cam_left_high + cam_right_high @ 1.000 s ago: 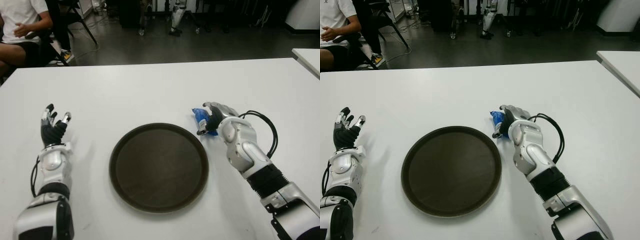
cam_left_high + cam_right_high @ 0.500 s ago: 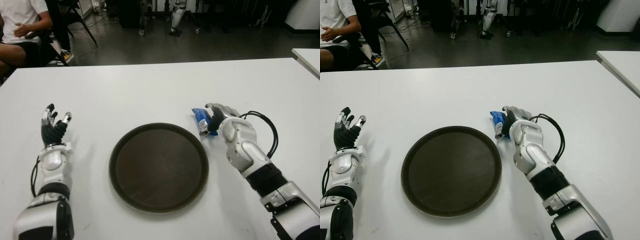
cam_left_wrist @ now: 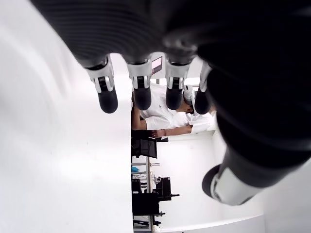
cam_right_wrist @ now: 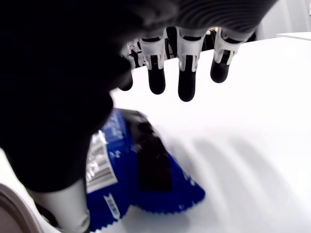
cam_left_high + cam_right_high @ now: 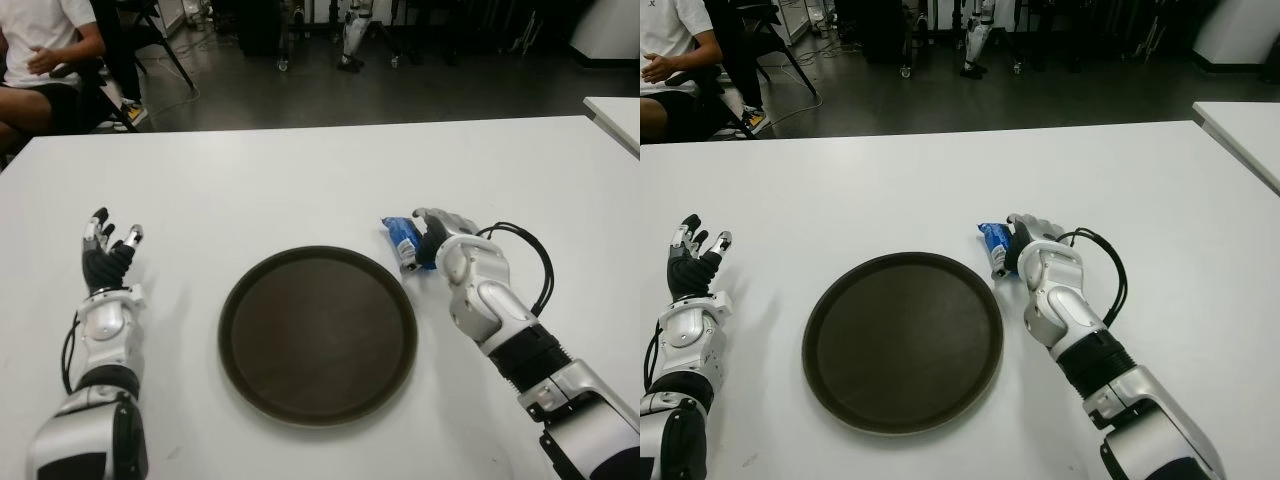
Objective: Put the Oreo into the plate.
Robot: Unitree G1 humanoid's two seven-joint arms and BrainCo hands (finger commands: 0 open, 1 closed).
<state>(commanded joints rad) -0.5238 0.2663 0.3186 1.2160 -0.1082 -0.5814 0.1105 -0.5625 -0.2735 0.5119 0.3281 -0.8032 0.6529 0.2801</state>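
The Oreo [image 5: 402, 240], a blue packet, lies on the white table [image 5: 300, 180] just past the right rim of the round dark brown plate [image 5: 315, 335]. My right hand [image 5: 426, 236] is against the packet's right side, palm over it. In the right wrist view its fingers [image 4: 187, 82] stretch out straight above the Oreo [image 4: 146, 170] without closing on it, and the thumb [image 4: 63, 204] sits at the packet's edge. The plate holds nothing. My left hand [image 5: 105, 250] shows left of the plate, fingers spread [image 3: 141, 92] and holding nothing.
A seated person [image 5: 40, 50] is beyond the table's far left corner. A second white table [image 5: 615, 110] stands at the right. A black cable [image 5: 535, 255] loops off my right forearm. Dark floor with chairs and stands lies behind the far edge.
My right forearm has swung slightly inward while the hand stays at the Oreo, which has barely shifted. The left hand and the plate have not moved.
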